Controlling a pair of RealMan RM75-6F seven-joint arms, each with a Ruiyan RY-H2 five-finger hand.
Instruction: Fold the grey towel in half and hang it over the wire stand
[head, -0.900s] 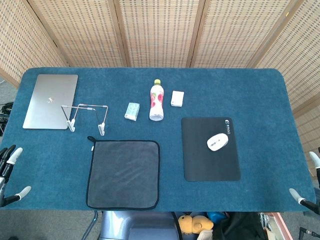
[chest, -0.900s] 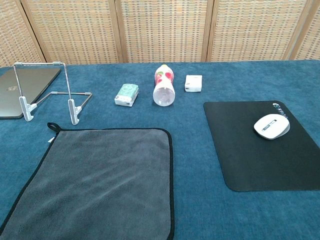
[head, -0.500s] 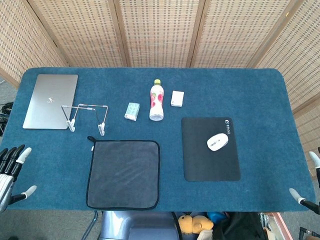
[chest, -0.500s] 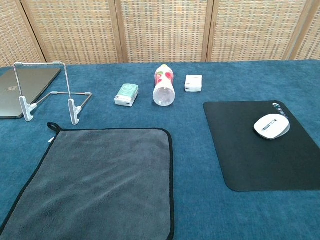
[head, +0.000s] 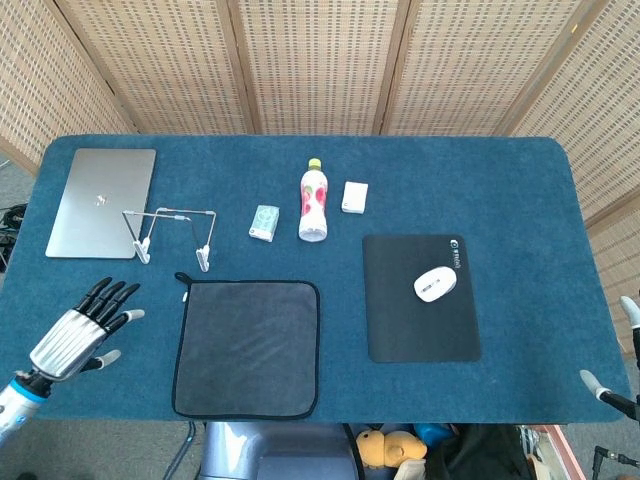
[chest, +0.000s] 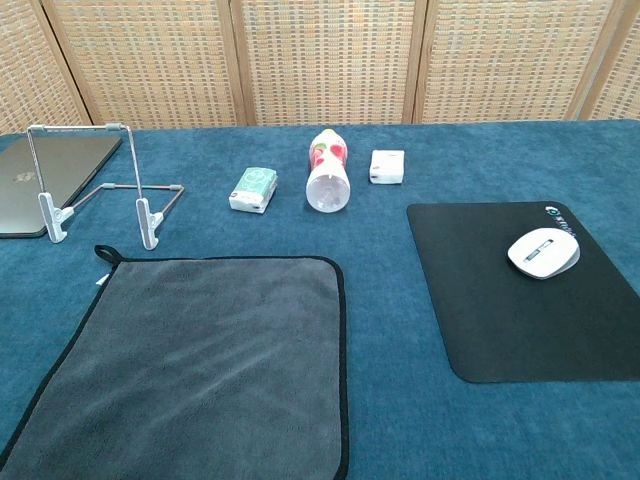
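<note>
The grey towel (head: 247, 348) lay flat on the tabletop (head: 520, 190), just right of the empty, spread-fingered left hand (head: 82, 331); the right hand (head: 612, 388), barely visible, sat well apart, its state unclear.

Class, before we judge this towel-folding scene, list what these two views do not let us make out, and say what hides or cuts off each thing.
- Right hand: head view's right edge cuts it off; only white fingertips show, so its pose is unclear. Absent from chest view.
- Left hand: outside the chest view.
- Grey towel: its near edge is cut by the chest view's bottom edge.
- Laptop: cut by the chest view's left edge.
- Green packet: its print is too small to read.
</note>
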